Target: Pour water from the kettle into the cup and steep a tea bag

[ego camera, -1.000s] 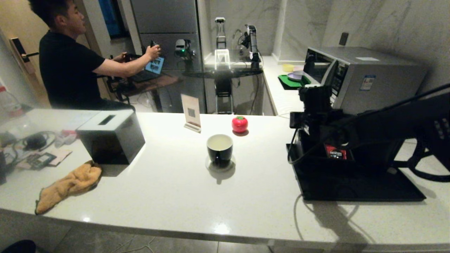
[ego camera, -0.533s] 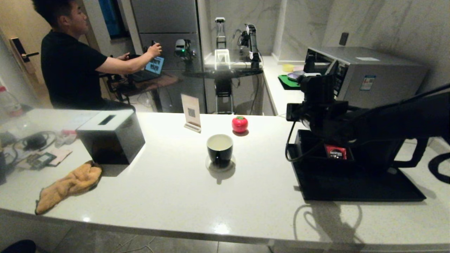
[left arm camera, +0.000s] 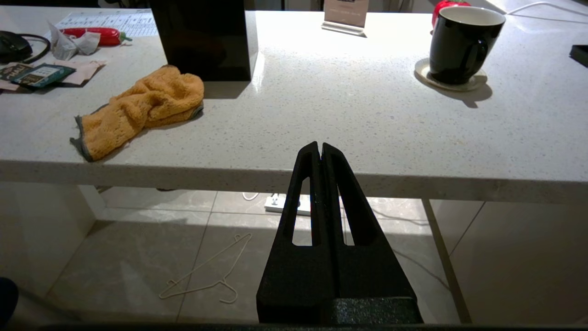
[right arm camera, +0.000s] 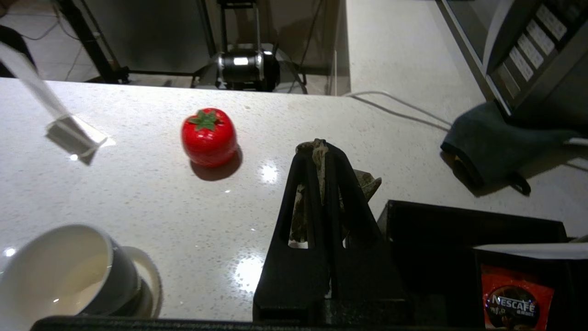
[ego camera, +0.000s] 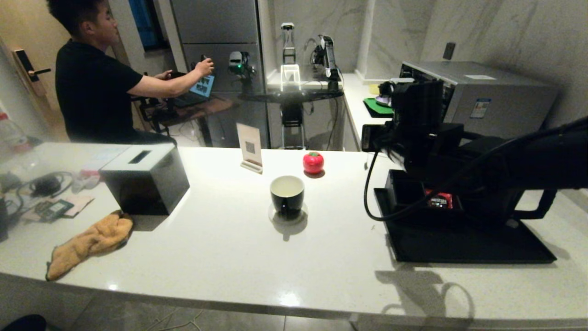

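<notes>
The black cup stands on a pale coaster at the counter's middle, with clear water pale against its white inside. My right gripper hangs above the counter between the cup and the low black compartment box. It is shut on a crumpled, greenish tea bag, which shows between and beside the fingers. Of the kettle, only the black loop handle shows behind my right arm, on the black tray. My left gripper is shut and empty, parked just off the counter's front edge.
A red tomato-shaped timer and a sign holder stand behind the cup. A black tissue box and an orange cloth lie at the left. A Nescafe sachet sits in the box. A microwave stands at the back right.
My right arm has risen out of the compartment box and shifted left toward the cup, carrying the tea bag. The cup and the left arm have not moved.
</notes>
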Robot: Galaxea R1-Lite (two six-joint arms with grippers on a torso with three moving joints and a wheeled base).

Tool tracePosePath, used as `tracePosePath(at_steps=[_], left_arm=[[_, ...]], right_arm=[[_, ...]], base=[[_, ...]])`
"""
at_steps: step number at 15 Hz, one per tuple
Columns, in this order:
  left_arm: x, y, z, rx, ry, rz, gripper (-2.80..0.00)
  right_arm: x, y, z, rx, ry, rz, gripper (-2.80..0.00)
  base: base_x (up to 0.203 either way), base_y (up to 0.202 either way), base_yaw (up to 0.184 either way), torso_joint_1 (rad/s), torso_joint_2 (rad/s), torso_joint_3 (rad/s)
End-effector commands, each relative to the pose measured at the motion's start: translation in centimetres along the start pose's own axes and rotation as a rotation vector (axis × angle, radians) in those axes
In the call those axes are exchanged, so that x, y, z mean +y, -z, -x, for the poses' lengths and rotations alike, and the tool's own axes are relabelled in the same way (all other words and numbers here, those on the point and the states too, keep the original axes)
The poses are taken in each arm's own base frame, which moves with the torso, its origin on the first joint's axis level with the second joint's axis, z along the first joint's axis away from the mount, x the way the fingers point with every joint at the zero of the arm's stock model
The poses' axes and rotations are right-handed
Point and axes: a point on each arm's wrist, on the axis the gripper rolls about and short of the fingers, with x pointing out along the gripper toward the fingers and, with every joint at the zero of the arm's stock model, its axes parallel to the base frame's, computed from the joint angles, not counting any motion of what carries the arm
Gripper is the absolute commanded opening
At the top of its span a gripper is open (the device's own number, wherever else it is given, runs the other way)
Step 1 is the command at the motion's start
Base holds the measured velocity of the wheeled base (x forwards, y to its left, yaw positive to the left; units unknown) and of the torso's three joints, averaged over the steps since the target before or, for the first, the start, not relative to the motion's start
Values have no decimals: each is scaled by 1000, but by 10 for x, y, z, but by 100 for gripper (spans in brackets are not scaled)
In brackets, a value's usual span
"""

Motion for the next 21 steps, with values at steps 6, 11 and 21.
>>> tracePosePath(at_steps=[6,11,21], left_arm=[[0,0,0,2,0,0,-280],[0,0,0,0,0,0,-280],[0,0,0,0,0,0,-280]], right_arm=[[25,-28,34,-143,-105,13,-280],[36,-36,53,-165,-159,-4,-280],[82,-38,105,-179,-342,-9,-280]], base=[[0,0,0,0,0,0],[0,0,0,0,0,0],[0,0,0,0,0,0]])
